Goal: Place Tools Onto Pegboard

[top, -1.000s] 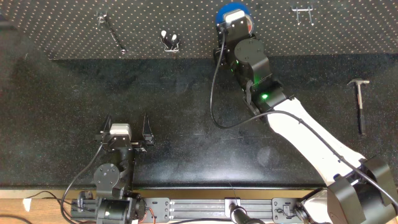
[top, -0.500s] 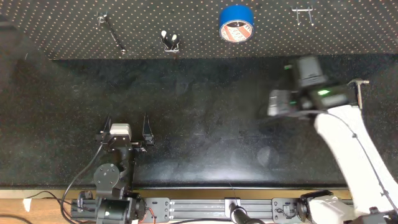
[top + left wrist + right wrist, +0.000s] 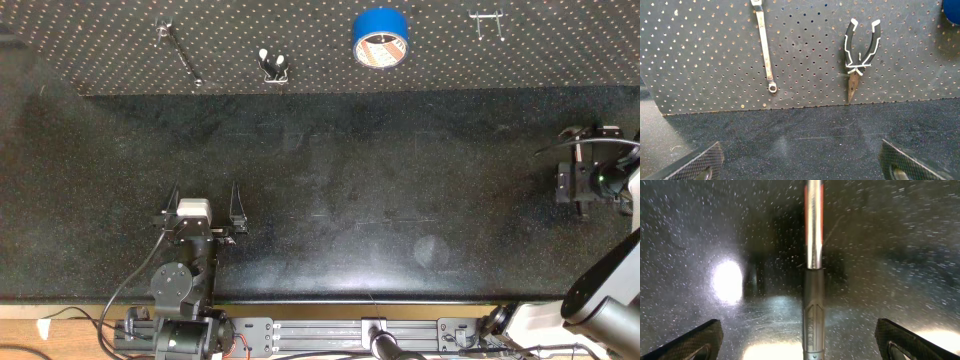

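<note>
A hammer (image 3: pixel 813 240) with a steel shaft and a black grip lies on the dark mat at the right. Its head (image 3: pixel 573 132) peeks out beyond my right gripper (image 3: pixel 583 172). That gripper (image 3: pixel 799 332) hovers open right over the hammer, one finger on each side of the handle and not touching it. My left gripper (image 3: pixel 205 205) rests open near the front left, facing the pegboard (image 3: pixel 80 40). On the board hang a wrench (image 3: pixel 764 45), black pliers (image 3: pixel 860 55) and a blue tape roll (image 3: pixel 380 38).
An empty metal hook (image 3: pixel 487 22) sticks out of the pegboard at the upper right, above the hammer's side of the table. The black mat (image 3: pixel 350 190) between the two arms is bare. The right arm's white link runs along the right edge.
The right arm drew back from the tape roll, left it hanging on the pegboard, and swung right until its gripper came over the hammer. The left arm stayed still.
</note>
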You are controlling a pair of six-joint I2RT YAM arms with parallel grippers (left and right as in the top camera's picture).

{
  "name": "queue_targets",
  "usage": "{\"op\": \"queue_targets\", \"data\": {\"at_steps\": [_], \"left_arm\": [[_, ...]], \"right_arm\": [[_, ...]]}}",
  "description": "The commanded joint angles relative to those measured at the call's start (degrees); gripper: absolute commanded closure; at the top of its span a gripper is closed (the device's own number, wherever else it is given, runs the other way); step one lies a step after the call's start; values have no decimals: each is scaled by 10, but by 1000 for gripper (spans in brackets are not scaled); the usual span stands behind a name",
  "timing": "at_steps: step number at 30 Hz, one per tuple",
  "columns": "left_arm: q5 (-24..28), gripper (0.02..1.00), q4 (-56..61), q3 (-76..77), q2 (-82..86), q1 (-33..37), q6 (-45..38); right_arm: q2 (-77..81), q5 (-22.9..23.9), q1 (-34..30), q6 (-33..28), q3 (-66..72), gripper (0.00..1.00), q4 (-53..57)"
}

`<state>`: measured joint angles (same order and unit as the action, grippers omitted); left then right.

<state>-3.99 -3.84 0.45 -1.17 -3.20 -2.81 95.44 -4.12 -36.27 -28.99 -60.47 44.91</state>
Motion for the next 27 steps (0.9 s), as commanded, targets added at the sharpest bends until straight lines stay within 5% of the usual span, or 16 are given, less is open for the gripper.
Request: {"op": "queue_targets", "data": {"at_steps": [1, 17, 18, 20, 23, 27], "left_arm": [[2, 23, -3, -1, 4, -2, -7], [2, 23, -3, -1, 4, -2, -7], [2, 20, -3, -1, 4, -2, -7], [2, 23, -3, -1, 4, -2, -7], [2, 23, -3, -1, 4, -2, -7], [2, 23, -3, -1, 4, -2, -7]], "right_arm": [[33, -13, 0, -20, 4, 7, -3], [57, -8, 0, -20, 4, 9, 11], [60, 3, 0, -20, 4, 75, 11], [68, 47, 0, -17, 4, 369, 12], [71, 50, 0, -17, 4, 855, 13], [39, 40, 0, 37, 4, 923, 9]]}}
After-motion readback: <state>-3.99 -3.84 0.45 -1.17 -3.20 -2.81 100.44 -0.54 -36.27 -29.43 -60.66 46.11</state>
